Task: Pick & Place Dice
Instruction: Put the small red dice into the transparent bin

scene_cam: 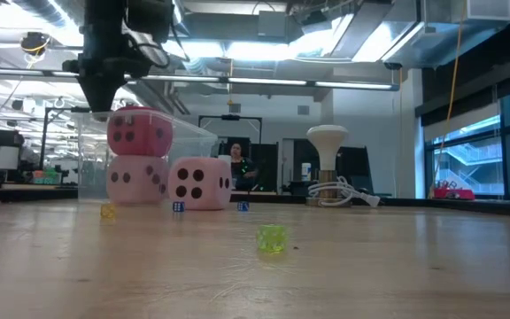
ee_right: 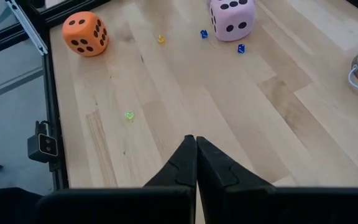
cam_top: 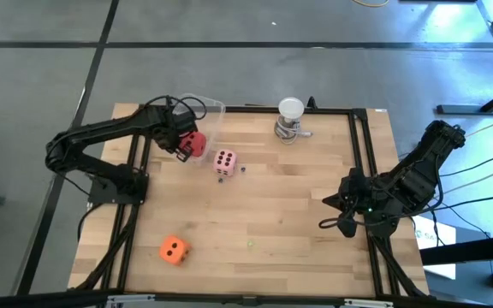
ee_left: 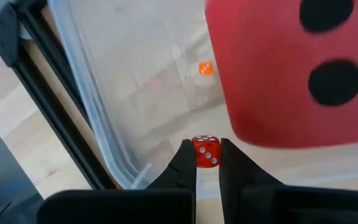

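- The left end effector (ee_left: 207, 163) is sitting at the far left part of the wooden surface (cam_top: 272, 214), by a clear plastic box (cam_top: 208, 115), and its fingers are gripping a tiny red die (ee_left: 206, 151) between their tips.
- A large red die (cam_top: 194, 144) is resting on top of a pale pink die (scene_cam: 136, 180); in the low view the two are forming a stack of two, directly under the left end effector (scene_cam: 104, 99).
- In the left wrist view the large red die (ee_left: 291, 71) is filling the upper right, just beside the fingers but not between them.
- A second pale pink die (cam_top: 224, 161) is standing on the surface just beside that stack, toward the middle.
- An orange die (cam_top: 174, 250) is lying well apart from the others, near the front left edge of the surface.
- The right end effector (ee_right: 196, 163) is hanging over the right edge of the surface with its fingers pressed together, holding nothing.
- A white round-topped object (cam_top: 291, 117) on a metal base is standing at the far edge, near the middle.
- Several tiny dice are lying scattered: a yellow-green one (scene_cam: 272, 238) near the middle, blue ones (ee_right: 241, 48) beside the second pink die, and a yellow one (ee_right: 161, 39) near them.
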